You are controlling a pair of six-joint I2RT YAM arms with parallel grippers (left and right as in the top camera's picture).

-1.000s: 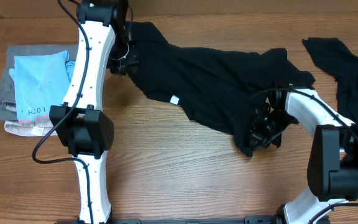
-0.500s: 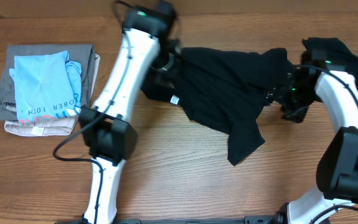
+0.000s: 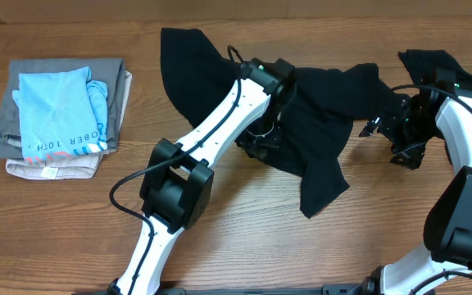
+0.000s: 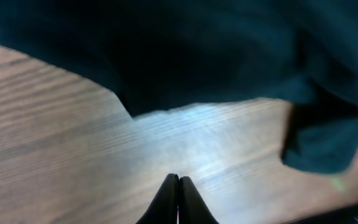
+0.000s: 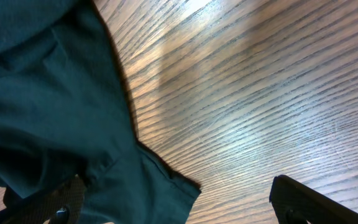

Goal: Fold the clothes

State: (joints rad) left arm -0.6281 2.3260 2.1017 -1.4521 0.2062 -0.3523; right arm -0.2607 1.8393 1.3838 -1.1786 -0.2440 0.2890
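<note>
A black garment (image 3: 326,98) lies crumpled across the back middle of the wooden table, with one flap hanging toward the front. My left gripper (image 3: 254,146) hovers at its front edge. In the left wrist view the left gripper (image 4: 179,182) is shut with nothing between its fingers, above bare wood, and the black cloth (image 4: 197,50) lies just beyond. My right gripper (image 3: 392,141) stands at the garment's right end. In the right wrist view the right gripper (image 5: 179,205) is wide open, and a corner of the black cloth (image 5: 42,93) lies loose between its fingers.
A stack of folded clothes (image 3: 56,106), light blue on top, sits at the far left. A second black garment (image 3: 428,59) lies at the back right, partly under the right arm. The left arm crosses the table's middle.
The left arm swung from the garment's back-left corner to its middle and its gripper shut. The right gripper moved back and right, opened, and let the cloth go.
</note>
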